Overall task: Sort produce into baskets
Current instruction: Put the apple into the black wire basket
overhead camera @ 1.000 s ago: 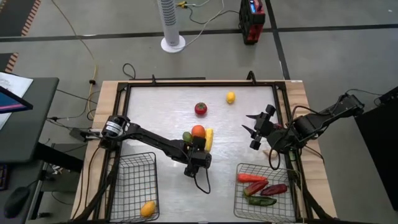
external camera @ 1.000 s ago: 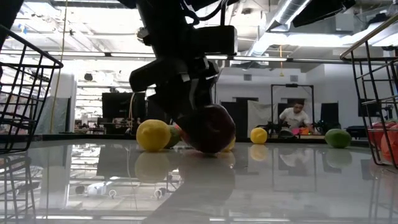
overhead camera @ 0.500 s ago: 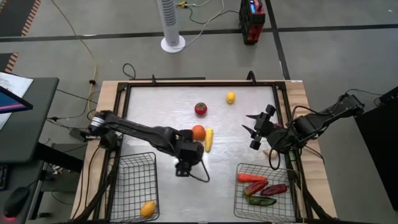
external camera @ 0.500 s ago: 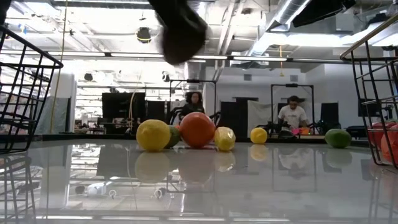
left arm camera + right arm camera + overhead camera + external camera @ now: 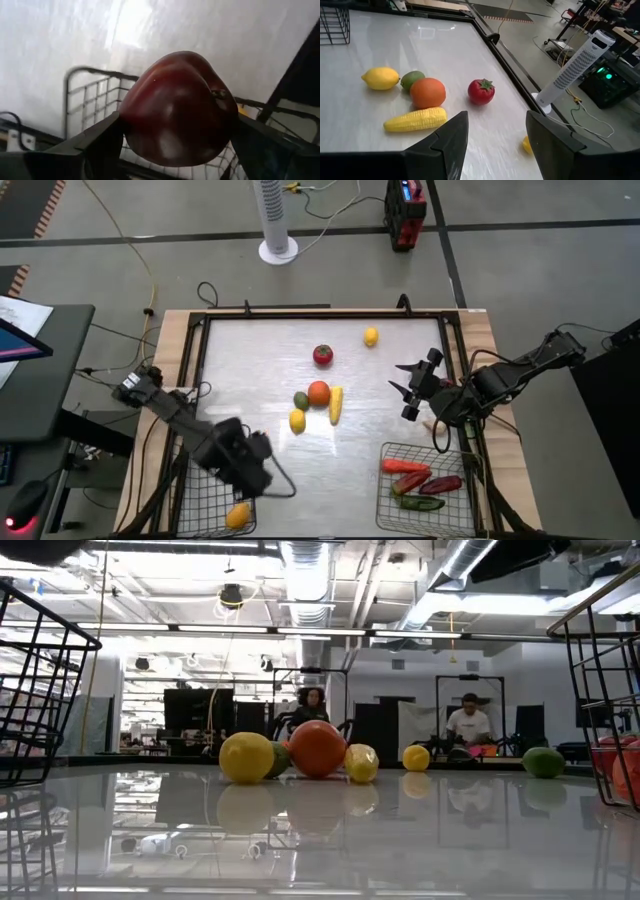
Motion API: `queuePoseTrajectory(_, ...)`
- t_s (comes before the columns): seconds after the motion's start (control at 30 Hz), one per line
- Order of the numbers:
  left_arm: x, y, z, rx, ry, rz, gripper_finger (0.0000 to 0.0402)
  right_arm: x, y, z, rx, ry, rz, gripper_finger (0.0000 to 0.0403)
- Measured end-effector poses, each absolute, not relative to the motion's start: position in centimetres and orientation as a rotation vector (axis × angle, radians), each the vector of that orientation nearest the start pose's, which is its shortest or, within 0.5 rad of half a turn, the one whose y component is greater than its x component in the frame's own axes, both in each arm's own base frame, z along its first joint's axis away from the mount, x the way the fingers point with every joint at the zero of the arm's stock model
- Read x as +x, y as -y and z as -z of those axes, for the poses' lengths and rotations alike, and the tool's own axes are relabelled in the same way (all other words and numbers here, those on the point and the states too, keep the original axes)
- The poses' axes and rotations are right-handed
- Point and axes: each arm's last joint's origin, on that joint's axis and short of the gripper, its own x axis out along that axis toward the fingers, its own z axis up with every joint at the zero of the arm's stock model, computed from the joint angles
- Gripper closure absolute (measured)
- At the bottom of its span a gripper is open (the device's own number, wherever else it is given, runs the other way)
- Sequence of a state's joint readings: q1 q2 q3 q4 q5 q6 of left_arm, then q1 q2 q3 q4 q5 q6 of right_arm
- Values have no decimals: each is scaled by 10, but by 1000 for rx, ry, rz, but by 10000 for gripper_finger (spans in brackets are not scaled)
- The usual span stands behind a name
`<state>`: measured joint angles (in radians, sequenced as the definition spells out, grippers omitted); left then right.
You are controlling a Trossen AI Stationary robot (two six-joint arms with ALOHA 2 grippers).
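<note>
Worktop [image 5: 260,360]: carrying loose produce at centre.
Left basket [image 5: 205,480]: holding one yellow piece [image 5: 238,515]; my left claw [image 5: 245,465] is hovering over it, pinching a dark red apple [image 5: 177,107].
Right basket [image 5: 425,500]: holding red and green pieces.
Right claw [image 5: 410,390]: waiting spread near the worktop's right edge.
Orange [image 5: 318,392], corn [image 5: 336,404], lemon [image 5: 297,420], tomato [image 5: 323,355]: lying loose.

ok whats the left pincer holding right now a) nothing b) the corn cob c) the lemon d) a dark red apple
d: in the left wrist view the left pincer is shut on a dark red apple, above the left basket.
</note>
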<state>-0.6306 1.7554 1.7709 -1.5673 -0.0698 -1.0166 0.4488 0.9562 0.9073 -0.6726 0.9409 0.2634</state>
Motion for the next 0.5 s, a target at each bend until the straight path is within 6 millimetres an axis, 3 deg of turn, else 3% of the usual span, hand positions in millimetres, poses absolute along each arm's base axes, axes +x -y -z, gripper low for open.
queuePoseTrajectory(0.17,240,201,-323,-284,-1462,-407,63,172,-57,-312,-200,-483,531,178)
queuePoseTrajectory(0.5,233,204,-304,-291,-1571,-431,37,172,-60,-311,-173,-491,490,178)
